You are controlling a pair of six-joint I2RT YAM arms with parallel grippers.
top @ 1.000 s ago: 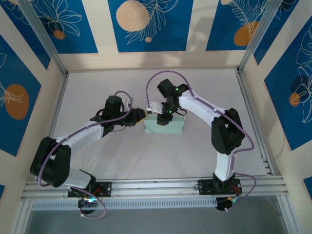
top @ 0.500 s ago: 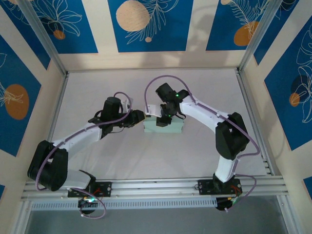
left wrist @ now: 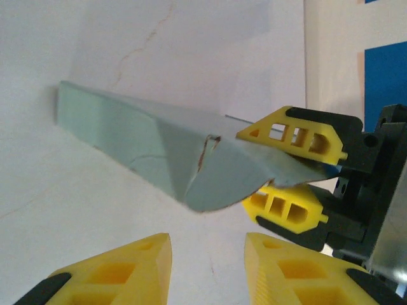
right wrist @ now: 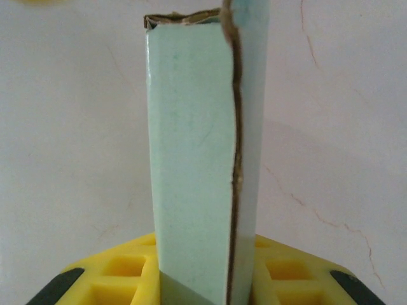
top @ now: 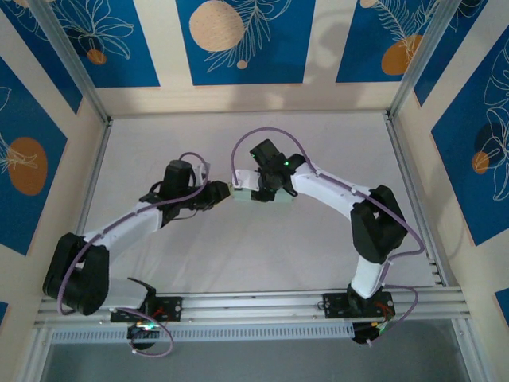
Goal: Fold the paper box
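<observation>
The paper box (top: 281, 198) is pale green card, folded into a long slim shape, and sits at mid-table. My right gripper (top: 259, 191) is shut on it from above. In the right wrist view the box (right wrist: 197, 159) stands up between my gripper (right wrist: 203, 283), its brown raw edge running down one side. In the left wrist view the box (left wrist: 152, 149) stretches away to the left, the right arm's yellow fingers (left wrist: 289, 132) clamped on its near end. My left gripper (left wrist: 208, 270) is open just short of the box's rounded end flap, nothing between its fingers. From above, the left gripper (top: 226, 193) is at the box's left end.
The white table top (top: 254, 255) spreads on all sides of the box. Cream walls with blue panels (top: 238, 40) close off the back and sides. An aluminium rail (top: 254, 302) runs along the near edge by the arm bases. Purple cables loop over both arms.
The right gripper has carried the box a little back and left and turned it up, so it looks narrower from above. The left gripper has drawn back left alongside it, still open.
</observation>
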